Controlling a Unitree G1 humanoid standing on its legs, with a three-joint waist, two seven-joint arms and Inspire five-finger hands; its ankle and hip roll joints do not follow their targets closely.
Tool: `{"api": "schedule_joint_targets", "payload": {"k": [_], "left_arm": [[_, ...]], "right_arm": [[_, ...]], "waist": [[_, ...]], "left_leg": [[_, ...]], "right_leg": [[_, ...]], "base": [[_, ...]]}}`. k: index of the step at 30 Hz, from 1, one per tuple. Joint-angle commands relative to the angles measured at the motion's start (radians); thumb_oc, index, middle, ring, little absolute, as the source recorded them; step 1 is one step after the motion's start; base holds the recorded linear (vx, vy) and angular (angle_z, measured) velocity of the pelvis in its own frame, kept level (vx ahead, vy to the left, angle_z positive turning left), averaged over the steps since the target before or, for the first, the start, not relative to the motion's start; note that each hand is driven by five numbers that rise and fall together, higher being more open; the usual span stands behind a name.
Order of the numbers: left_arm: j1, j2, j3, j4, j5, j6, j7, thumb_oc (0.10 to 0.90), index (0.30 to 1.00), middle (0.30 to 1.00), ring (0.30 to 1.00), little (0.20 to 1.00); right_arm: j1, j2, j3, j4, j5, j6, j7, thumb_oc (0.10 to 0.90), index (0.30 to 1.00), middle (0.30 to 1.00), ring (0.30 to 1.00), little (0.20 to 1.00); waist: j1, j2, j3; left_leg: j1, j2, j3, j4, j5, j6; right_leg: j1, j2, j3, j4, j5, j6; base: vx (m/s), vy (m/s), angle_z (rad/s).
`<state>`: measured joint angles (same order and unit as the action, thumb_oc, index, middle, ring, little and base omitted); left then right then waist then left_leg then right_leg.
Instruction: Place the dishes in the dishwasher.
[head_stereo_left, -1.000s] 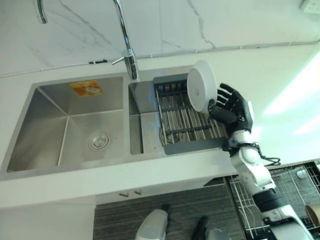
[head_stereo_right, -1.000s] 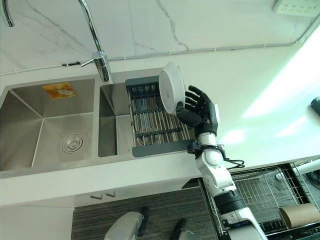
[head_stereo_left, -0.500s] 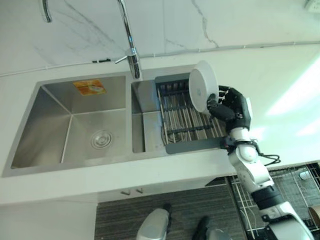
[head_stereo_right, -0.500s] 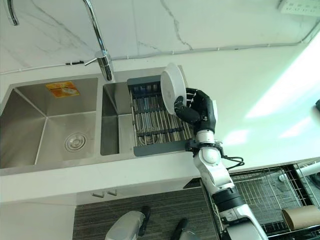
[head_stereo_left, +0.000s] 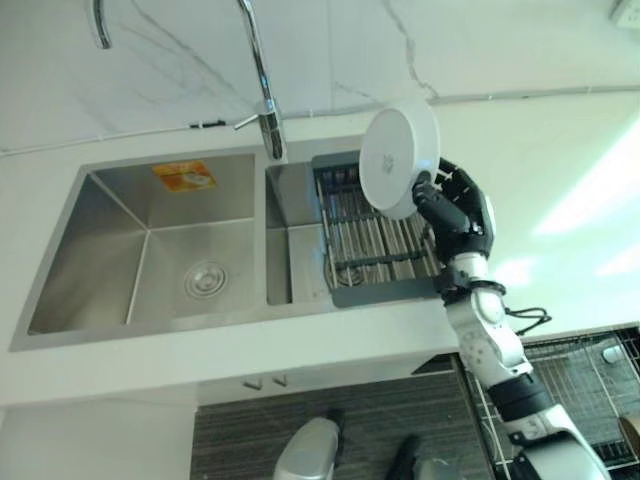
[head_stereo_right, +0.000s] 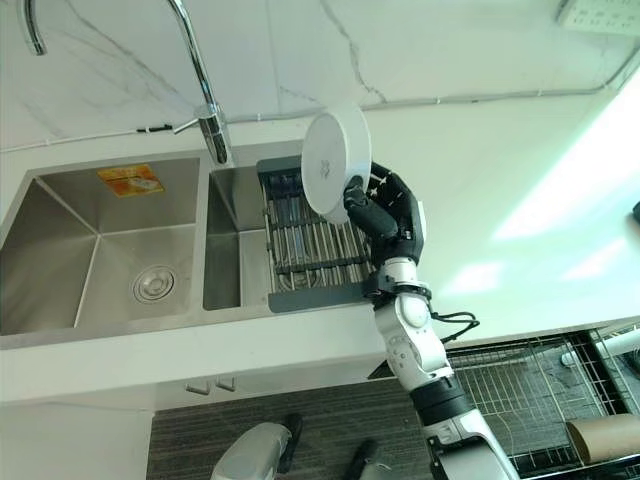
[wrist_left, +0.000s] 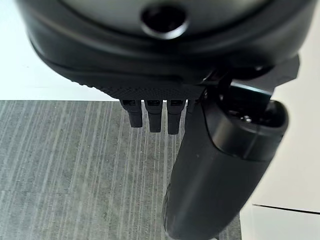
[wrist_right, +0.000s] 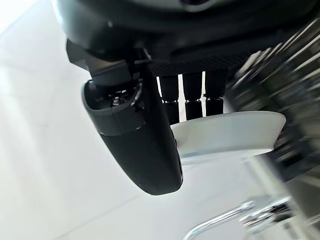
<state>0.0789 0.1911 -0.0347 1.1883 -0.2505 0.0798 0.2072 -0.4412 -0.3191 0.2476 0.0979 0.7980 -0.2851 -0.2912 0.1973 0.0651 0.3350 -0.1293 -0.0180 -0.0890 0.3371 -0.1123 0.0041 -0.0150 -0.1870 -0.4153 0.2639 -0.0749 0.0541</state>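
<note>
White stone counter (head_stereo_left: 560, 140) runs across the scene, with a marbled wall (head_stereo_left: 330, 45) behind it. Set into it is a steel double sink (head_stereo_left: 150, 245), the big basin on the left with a round drain (head_stereo_left: 204, 279) and an orange sticker (head_stereo_left: 184, 176) on its back wall. A tall curved tap (head_stereo_left: 262, 95) stands at the back between the two basins. Across the smaller basin sits a grey drying rack (head_stereo_left: 375, 250) with metal bars. Lower right, below the counter edge, a wire dishwasher basket (head_stereo_right: 520, 375) is pulled out, and a brown cardboard roll (head_stereo_right: 600, 437) lies near its right end.

Above the rack, lifted clear of its bars, is a white plate (head_stereo_left: 398, 158), tilted on edge with its underside facing the camera. The right hand (head_stereo_left: 455, 205) holds it by the lower right rim, fingers curled behind and thumb (wrist_right: 137, 135) pressed on the near face; the right wrist view shows the rim pinched between thumb and fingers (wrist_right: 192, 97).

The left hand (wrist_left: 165, 75) hangs over a grey striped floor (wrist_left: 70, 165), its fingers (wrist_left: 155, 117) hanging relaxed and the thumb alongside, holding nothing.
</note>
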Motion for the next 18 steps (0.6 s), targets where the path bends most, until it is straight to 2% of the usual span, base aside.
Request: {"api": "schedule_joint_targets", "payload": {"k": [1, 6, 9, 13, 16, 18], "left_arm": [[0.038, 0.074, -0.042, 0.036, 0.018, -0.013, 0.023, 0.800, 0.900, 0.900, 0.900, 0.900], [0.026, 0.070, -0.054, 0.039, 0.032, -0.017, 0.028, 0.800, 0.900, 0.900, 0.900, 0.900], [0.018, 0.066, -0.067, 0.035, 0.048, -0.010, 0.029, 0.800, 0.900, 0.900, 0.900, 0.900], [0.009, 0.057, -0.085, 0.024, 0.047, 0.010, 0.033, 0.800, 0.900, 0.900, 0.900, 0.900], [0.011, 0.042, -0.100, 0.014, 0.038, 0.014, 0.044, 0.800, 0.900, 0.900, 0.900, 0.900], [0.013, 0.037, -0.102, 0.008, 0.038, 0.017, 0.044, 0.800, 0.900, 0.900, 0.900, 0.900]], "right_arm": [[-0.121, 0.020, -0.025, -0.176, 0.041, -0.199, 0.063, 0.400, 0.300, 0.300, 0.300, 0.300], [-0.110, 0.021, -0.032, -0.251, 0.086, -0.237, 0.068, 0.400, 0.300, 0.300, 0.300, 0.300], [-0.075, 0.017, -0.048, -0.312, 0.147, -0.260, 0.077, 0.400, 0.300, 0.300, 0.300, 0.300], [0.007, 0.001, -0.088, -0.393, 0.234, -0.281, 0.097, 0.400, 0.300, 0.300, 0.300, 0.300], [0.107, -0.025, -0.149, -0.449, 0.315, -0.285, 0.134, 0.400, 0.300, 0.300, 0.300, 0.300], [0.158, -0.040, -0.185, -0.466, 0.326, -0.290, 0.149, 0.400, 0.300, 0.300, 0.300, 0.300]], "waist": [[0.007, -0.028, -0.119], [-0.016, -0.034, -0.142], [-0.045, -0.038, -0.158], [-0.093, -0.045, -0.174], [-0.147, -0.054, -0.183], [-0.172, -0.057, -0.186]], "left_leg": [[0.016, 0.066, 0.090, -0.037, -0.110, -0.014], [0.038, 0.077, 0.122, -0.037, -0.125, -0.009], [0.052, 0.087, 0.152, -0.037, -0.137, -0.005], [0.062, 0.100, 0.194, -0.037, -0.151, -0.004], [0.077, 0.115, 0.241, -0.037, -0.164, -0.002], [0.085, 0.122, 0.262, -0.037, -0.169, 0.000]], "right_leg": [[0.046, -0.002, 0.043, 0.036, -0.200, 0.023], [0.046, 0.005, 0.061, 0.036, -0.200, 0.024], [0.039, 0.014, 0.087, 0.036, -0.199, 0.024], [0.019, 0.026, 0.128, 0.036, -0.197, 0.026], [-0.003, 0.039, 0.177, 0.036, -0.191, 0.031], [-0.012, 0.045, 0.201, 0.036, -0.188, 0.033]], "base": [[-0.08, -0.063, -0.16], [-0.08, -0.047, -0.21], [-0.09, -0.042, -0.26], [-0.09, -0.038, -0.46], [-0.09, -0.032, -0.55], [-0.06, -0.019, -0.71]]}}
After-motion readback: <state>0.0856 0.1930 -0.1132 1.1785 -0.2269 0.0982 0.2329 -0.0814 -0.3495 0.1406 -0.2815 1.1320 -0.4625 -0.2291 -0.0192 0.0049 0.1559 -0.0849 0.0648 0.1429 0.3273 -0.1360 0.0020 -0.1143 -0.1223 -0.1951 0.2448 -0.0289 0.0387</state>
